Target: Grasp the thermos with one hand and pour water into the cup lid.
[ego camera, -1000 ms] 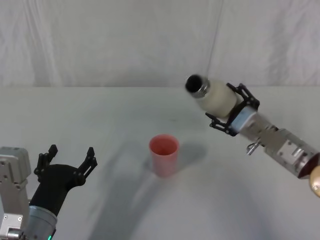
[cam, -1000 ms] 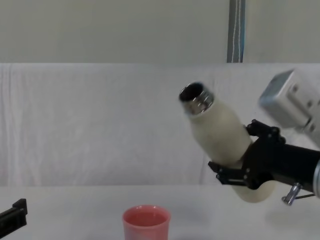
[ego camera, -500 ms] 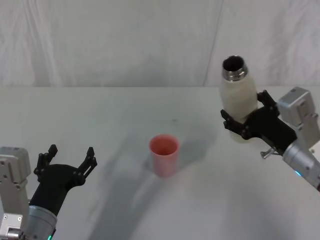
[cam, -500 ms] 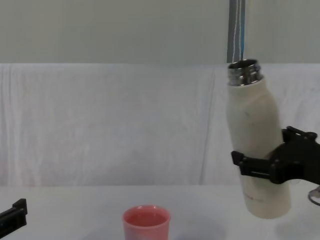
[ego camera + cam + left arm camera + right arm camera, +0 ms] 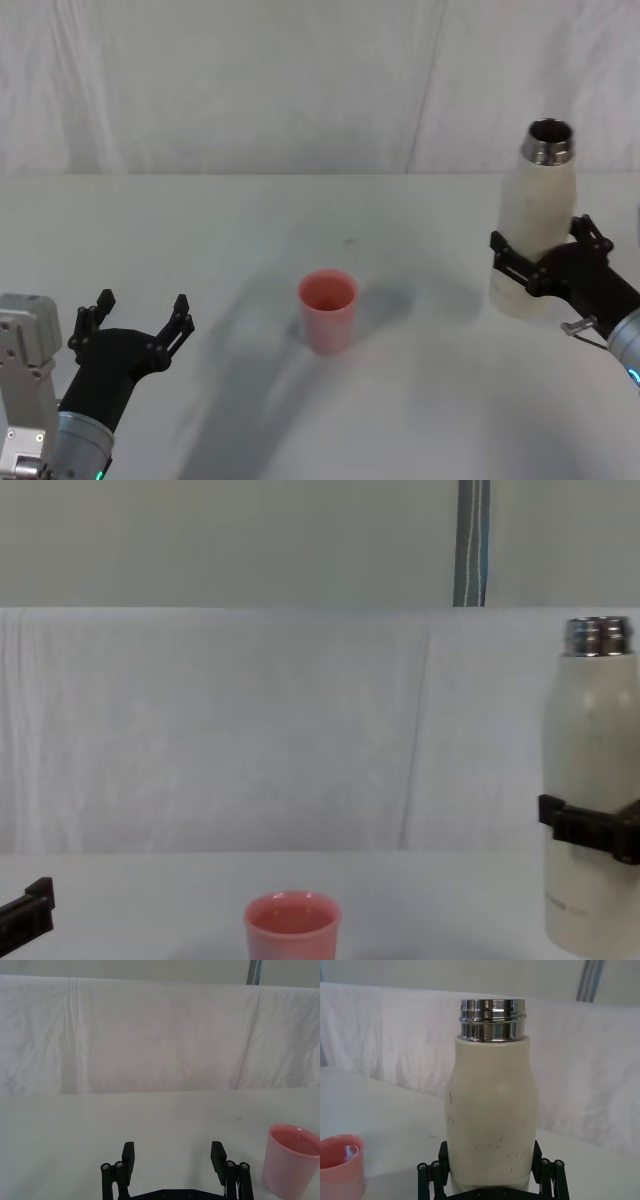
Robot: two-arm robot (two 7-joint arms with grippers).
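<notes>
1. Black and clamp-like, my two grippers are nearest to me: the left gripper (image 5: 132,318) hangs low at my left with its fingers (image 5: 129,1156) spread apart around nothing, and the right gripper (image 5: 545,255) sits at my right, its jaws clamped on the lower body of the thermos (image 5: 531,220).
2. One thermos: cream-white and matte, upright, with its base at the table (image 5: 230,230); whether it rests on the surface or hangs just above it I cannot tell. Its shiny threaded steel neck (image 5: 492,1019) is open at the top, and small dark scuffs speckle the body in my right wrist view.
3. One cup lid (image 5: 327,309): a small pink cup standing upright near the table's middle, between my two grippers and well apart from the thermos. Clear liquid glints inside it in the wrist views (image 5: 340,1162).
4. One surface: a plain white tabletop, with soft shadows falling beside the cup lid and the thermos.
5. Farthest off, a white cloth (image 5: 250,80) hangs as a backdrop along the table's far edge, creased in vertical folds. Above it in the chest view is a pale wall (image 5: 220,540) with one grey-and-blue upright strip (image 5: 472,542).
</notes>
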